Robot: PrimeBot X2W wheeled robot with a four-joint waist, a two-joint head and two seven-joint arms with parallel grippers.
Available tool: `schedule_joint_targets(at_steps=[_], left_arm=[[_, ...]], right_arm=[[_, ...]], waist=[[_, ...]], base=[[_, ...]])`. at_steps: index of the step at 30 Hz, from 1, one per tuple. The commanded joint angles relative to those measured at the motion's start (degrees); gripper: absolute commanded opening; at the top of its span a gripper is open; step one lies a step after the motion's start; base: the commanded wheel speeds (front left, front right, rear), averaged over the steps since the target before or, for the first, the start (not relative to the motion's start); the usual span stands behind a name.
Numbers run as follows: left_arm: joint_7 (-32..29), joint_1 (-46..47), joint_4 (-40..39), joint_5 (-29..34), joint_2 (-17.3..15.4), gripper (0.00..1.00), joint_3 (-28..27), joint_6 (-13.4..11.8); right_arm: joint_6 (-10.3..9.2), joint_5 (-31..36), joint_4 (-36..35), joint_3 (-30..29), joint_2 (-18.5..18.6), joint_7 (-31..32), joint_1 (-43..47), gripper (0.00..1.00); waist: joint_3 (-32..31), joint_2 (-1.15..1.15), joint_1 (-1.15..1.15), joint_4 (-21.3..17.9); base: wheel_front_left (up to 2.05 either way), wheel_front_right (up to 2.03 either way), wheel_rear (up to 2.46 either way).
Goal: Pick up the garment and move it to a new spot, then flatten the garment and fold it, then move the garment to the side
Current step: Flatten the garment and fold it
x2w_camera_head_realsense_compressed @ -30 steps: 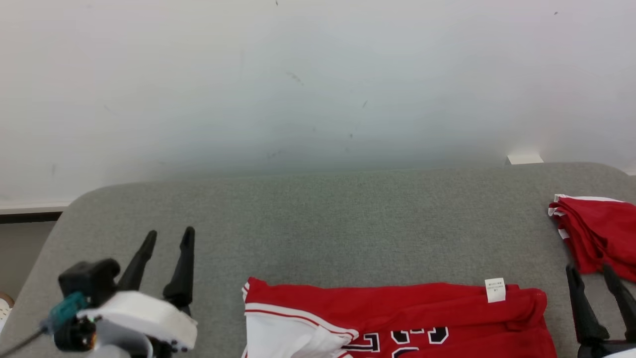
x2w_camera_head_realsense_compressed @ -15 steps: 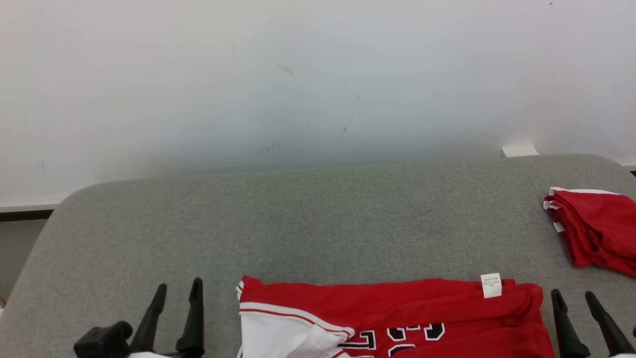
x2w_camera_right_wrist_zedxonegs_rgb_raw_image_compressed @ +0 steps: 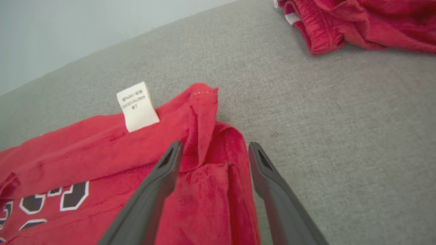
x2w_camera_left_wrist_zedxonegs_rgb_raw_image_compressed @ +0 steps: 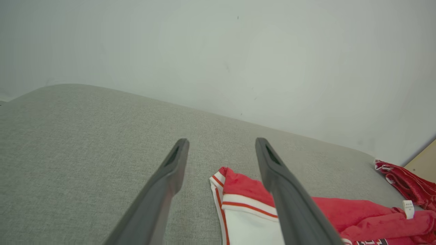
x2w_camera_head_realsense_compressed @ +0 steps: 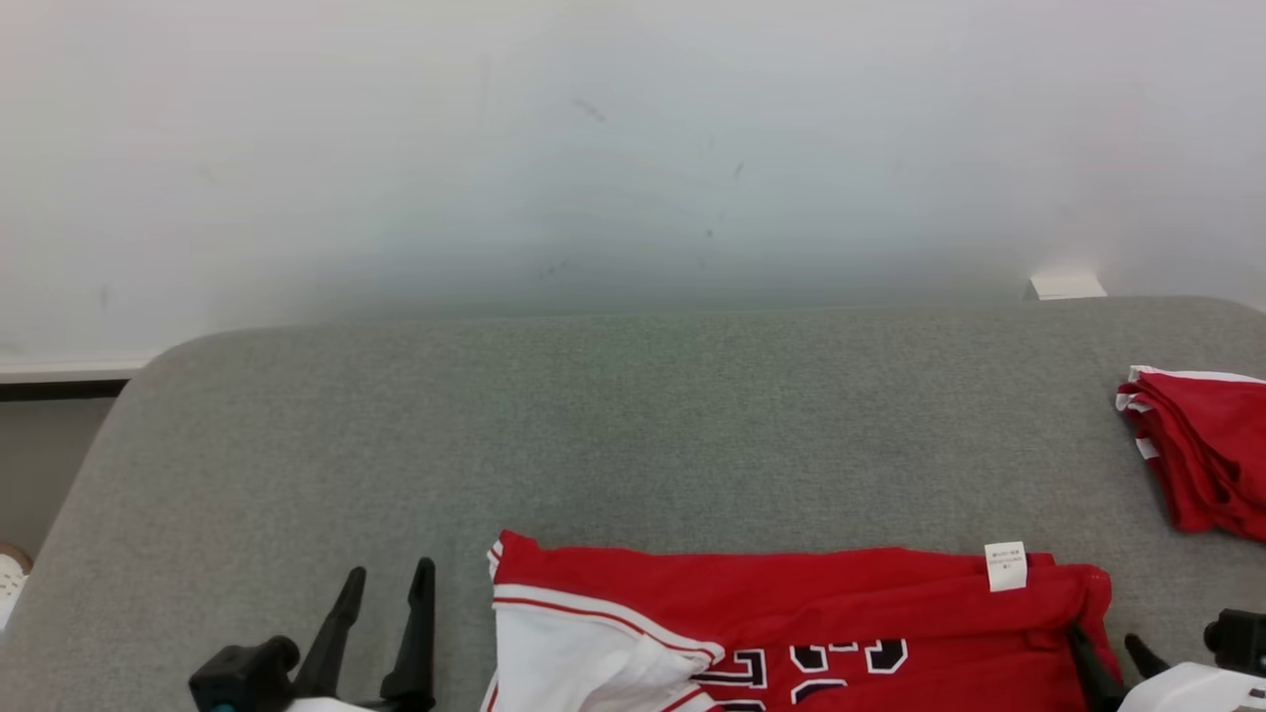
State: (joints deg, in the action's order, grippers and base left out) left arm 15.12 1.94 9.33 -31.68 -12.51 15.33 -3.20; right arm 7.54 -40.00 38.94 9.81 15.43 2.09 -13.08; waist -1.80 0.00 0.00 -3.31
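Recording, item by item, against the head view of a second ago (the camera itself has shifted a little).

Left tool: was raised over the grey tabletop with its wrist in sight. It is now lower but still well up, at the near edge, just left of the garment and apart from it. Fingers spread wide, nothing between them.

Right tool: stood clear to the right of the cloth. It has swung inward, and its wide-spread fingers now straddle the garment's right-hand corner, as the right wrist view shows. No cloth pinched.

Reading: a grip on that corner looks to be in preparation. Whether for folding or for shifting the piece aside, the pictures do not settle.

Garment: red jersey with black numerals, lying at the tabletop's near edge, centre.
- Long axis: runs left to right across the head view.
- Left end: white-trimmed.
- Right end: carries the white label.

Second red garment: bunched at far right, well apart.
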Motion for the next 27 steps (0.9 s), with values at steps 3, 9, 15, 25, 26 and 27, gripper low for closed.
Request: schedule_joint_targets(at_steps=[3, 9, 15, 25, 26, 27], left_arm=[[-0.01, 0.66, 1.19, 1.32, 0.19, 1.00, -0.22, 0.67], [-0.01, 1.07, 2.71, 1.39, 0.36, 1.00, -0.47, 1.43], [-0.01, 1.29, 3.69, 1.72, 0.75, 1.00, -0.64, 1.95], [-0.01, 1.36, 5.04, 1.42, 1.49, 1.00, -0.33, 2.39], [-0.01, 1.35, 5.13, 1.40, 1.51, 1.00, -0.37, 2.43], [-0.01, 1.36, 5.21, 1.39, 1.54, 1.00, -0.41, 2.46]], right_arm=[[-0.12, -2.48, 4.29, 0.57, -0.63, 2.10, -1.90, 1.00], [-0.12, -7.98, 10.42, 1.25, -2.56, 7.96, -3.41, 1.00], [-0.12, -11.31, 12.78, 1.72, -2.97, 7.45, -6.32, 1.00], [-0.04, -13.75, 16.71, 4.32, -3.37, 7.79, -9.63, 0.12], [-0.04, -14.17, 16.75, 4.49, -3.32, 7.72, -9.66, 0.00], [-0.04, -14.76, 16.72, 4.54, -3.26, 7.53, -9.69, 0.00]], waist=[[0.45, 0.00, 0.00, 0.95], [0.81, 0.00, 0.00, 2.13], [1.10, 0.00, 0.00, 3.12], [0.86, 0.00, 0.00, 4.37], [0.80, 0.00, 0.00, 4.45], [0.76, 0.00, 0.00, 4.51]], base=[[0.00, 0.00, 0.00], [0.00, 0.00, 0.00], [0.00, 0.00, 0.00], [0.00, 0.00, 0.00], [0.00, 0.00, 0.00], [0.00, 0.00, 0.00]])
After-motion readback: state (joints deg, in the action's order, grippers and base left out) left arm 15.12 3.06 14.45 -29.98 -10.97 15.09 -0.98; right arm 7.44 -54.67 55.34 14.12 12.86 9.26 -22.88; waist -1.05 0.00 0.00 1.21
